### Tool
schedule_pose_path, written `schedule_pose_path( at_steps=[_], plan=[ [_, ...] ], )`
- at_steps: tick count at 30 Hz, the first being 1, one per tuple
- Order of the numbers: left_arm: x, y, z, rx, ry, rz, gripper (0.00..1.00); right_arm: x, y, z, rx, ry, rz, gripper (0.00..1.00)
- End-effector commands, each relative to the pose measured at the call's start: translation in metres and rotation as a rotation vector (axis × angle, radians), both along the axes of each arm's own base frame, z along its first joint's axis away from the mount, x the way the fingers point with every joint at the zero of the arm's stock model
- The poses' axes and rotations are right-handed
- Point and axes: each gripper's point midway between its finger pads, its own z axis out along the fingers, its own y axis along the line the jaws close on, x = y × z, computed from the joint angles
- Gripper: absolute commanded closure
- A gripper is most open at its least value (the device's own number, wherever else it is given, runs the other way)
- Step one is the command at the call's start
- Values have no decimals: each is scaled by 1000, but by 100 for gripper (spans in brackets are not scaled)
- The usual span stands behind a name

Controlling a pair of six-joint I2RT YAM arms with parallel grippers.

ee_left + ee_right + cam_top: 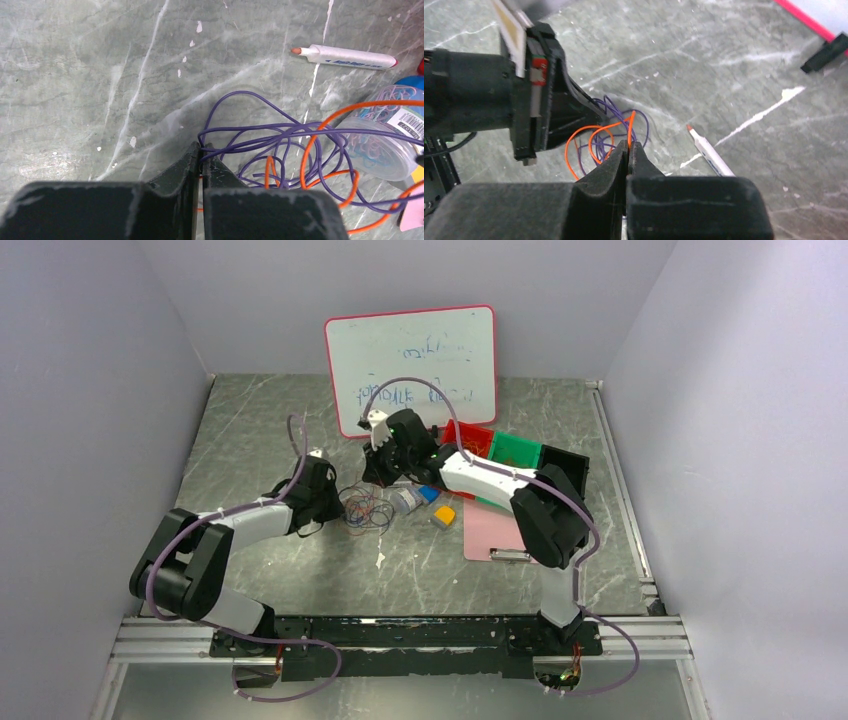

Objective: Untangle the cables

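The cables [366, 508] lie as a small tangle of purple [280, 137] and orange [311, 150] loops on the marbled table, between my two grippers. My left gripper [202, 146] is at the tangle's left side [340, 508], shut on a purple cable at its tips. My right gripper [629, 144] reaches in from the far right [378, 483] and is shut on an orange cable [630, 125]. In the right wrist view the tangle [599, 142] lies just past the jaws, with the left gripper's fingers [584, 107] touching its left side.
A white marker [345, 56] [709, 150] lies beside the tangle. A clear tub of coloured bands [382, 142] touches the loops. Behind stand a whiteboard [410, 365] and red [470, 440], green [515, 450] and black [565, 465] trays. A pink clipboard [495, 530] and a yellow block [444, 515] lie at right.
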Motion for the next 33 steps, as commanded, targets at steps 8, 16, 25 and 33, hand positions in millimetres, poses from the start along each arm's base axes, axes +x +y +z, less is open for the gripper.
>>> schedule_pose_path(
  at_steps=[8,16,25,33],
  plan=[
    [-14,13,-15,33,84,32,93,25,-45,-29,-84,21,-330,98],
    [-13,12,-16,28,90,32,93,35,-72,-30,-40,67,-523,94],
    [-11,11,-15,29,89,30,93,35,-69,-22,14,67,-521,90],
    [-10,12,-17,36,95,38,93,40,-80,-5,6,3,-545,100]
  ],
)
